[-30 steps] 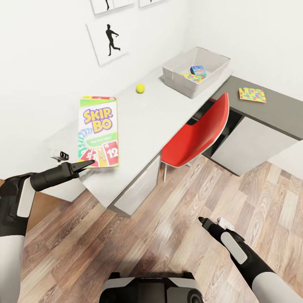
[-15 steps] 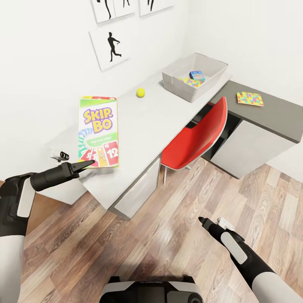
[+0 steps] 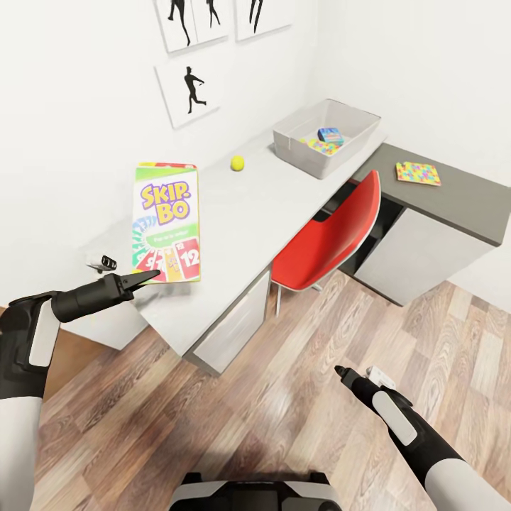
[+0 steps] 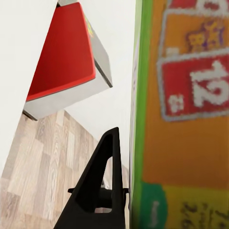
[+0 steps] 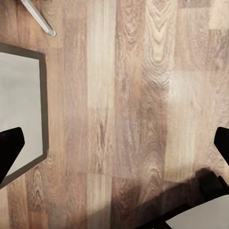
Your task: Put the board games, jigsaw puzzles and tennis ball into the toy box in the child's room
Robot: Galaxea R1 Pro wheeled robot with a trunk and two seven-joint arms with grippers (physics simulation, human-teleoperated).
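My left gripper [image 3: 150, 275] is shut on the lower edge of the green-yellow-red Skip-Bo board game [image 3: 166, 221], holding it up over the left part of the table [image 3: 234, 213]. In the left wrist view one dark finger [image 4: 102, 181] lies against the game's printed face [image 4: 186, 119]. The tennis ball [image 3: 238, 163] rests on the pale top. Beyond it stands the light-grey toy box [image 3: 294, 152], holding a small blue board game [image 3: 331, 135] and a jigsaw puzzle [image 3: 317, 146]. Another jigsaw puzzle [image 3: 418, 172] lies on the dark-grey section. My right gripper [image 3: 341, 371] hangs open over the floor [image 5: 124, 95]. The bed is out of view.
A red chair [image 3: 326, 238] is pushed in at the desk's inner corner, between me and the toy box. Framed silhouette pictures [image 3: 188, 92] hang on the white wall behind the table. Wooden floor [image 3: 284, 369] stretches in front of the desk.
The whole view has shifted, so the camera moved: the desk sits a little lower and more wall pictures show. Both arms and the held Skip-Bo box keep their pose.
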